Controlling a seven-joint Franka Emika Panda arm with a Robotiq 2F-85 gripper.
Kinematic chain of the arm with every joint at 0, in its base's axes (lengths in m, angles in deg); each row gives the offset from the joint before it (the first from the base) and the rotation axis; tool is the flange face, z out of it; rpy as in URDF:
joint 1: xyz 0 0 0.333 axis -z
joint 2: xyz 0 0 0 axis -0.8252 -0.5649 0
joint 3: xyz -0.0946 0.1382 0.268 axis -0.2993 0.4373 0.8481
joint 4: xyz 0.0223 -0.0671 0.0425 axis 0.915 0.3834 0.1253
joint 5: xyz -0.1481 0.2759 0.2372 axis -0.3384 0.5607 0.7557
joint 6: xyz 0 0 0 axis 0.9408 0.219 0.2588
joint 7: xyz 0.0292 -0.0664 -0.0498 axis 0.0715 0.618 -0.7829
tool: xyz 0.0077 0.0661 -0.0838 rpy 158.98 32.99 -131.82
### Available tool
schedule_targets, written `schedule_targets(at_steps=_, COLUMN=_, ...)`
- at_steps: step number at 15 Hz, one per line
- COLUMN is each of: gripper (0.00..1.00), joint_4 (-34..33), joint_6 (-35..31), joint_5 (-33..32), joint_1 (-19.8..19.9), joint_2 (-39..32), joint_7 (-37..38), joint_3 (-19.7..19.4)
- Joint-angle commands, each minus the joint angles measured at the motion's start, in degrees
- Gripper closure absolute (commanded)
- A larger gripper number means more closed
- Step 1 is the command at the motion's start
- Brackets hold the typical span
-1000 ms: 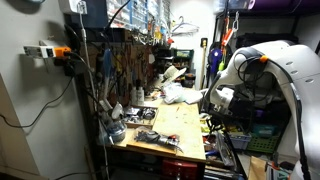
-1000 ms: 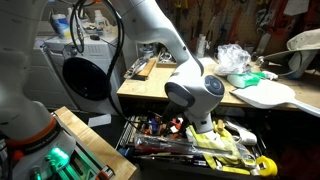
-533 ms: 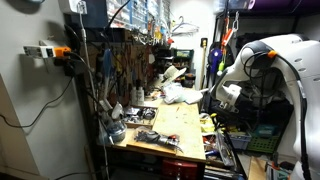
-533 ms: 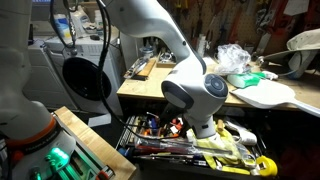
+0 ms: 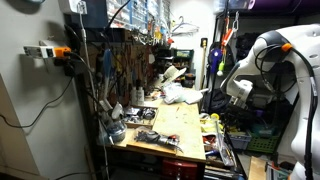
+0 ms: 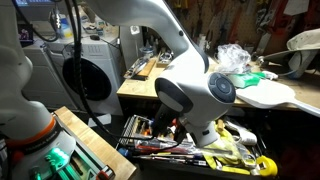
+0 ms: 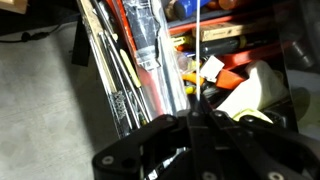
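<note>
On the left of my wrist view lies grey floor (image 7: 40, 95). Next comes the open drawer (image 6: 130, 138), with long metal rods (image 7: 115, 70) along its near side. Red tools (image 7: 222, 48) lie further right and a yellow-white piece (image 7: 255, 95) beyond them. My gripper (image 7: 195, 140) hangs over the drawer, just above the rods and red tools. It is black, and its jaws are closed. In an exterior view the workbench (image 5: 175, 125) stands left of my arm (image 5: 255, 70).
</note>
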Motion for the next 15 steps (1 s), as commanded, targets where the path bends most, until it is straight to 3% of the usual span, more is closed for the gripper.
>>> schedule_targets(at_steps=1, gripper=0.98, joint_4=4.29, joint_6=4.27, joint_5=-3.46, joint_1=1.16, joint_2=7.07, joint_7=-4.71, joint_3=-0.17)
schedule_targets(at_steps=7, gripper=0.98, joint_4=5.85, joint_6=14.74, joint_5=-5.41, joint_1=0.39, joint_2=15.28, joint_7=-10.90, joint_3=-0.55)
schedule_targets(at_steps=10, gripper=0.98, joint_4=5.72, joint_6=20.12, joint_5=-3.42, joint_1=-0.58, joint_2=18.28, joint_7=-14.79, joint_3=-0.30)
schedule_targets(at_steps=15, gripper=0.98, joint_4=5.02, joint_6=24.73, joint_5=-0.09, joint_1=-5.20, joint_2=20.90, joint_7=-22.23, joint_3=1.36)
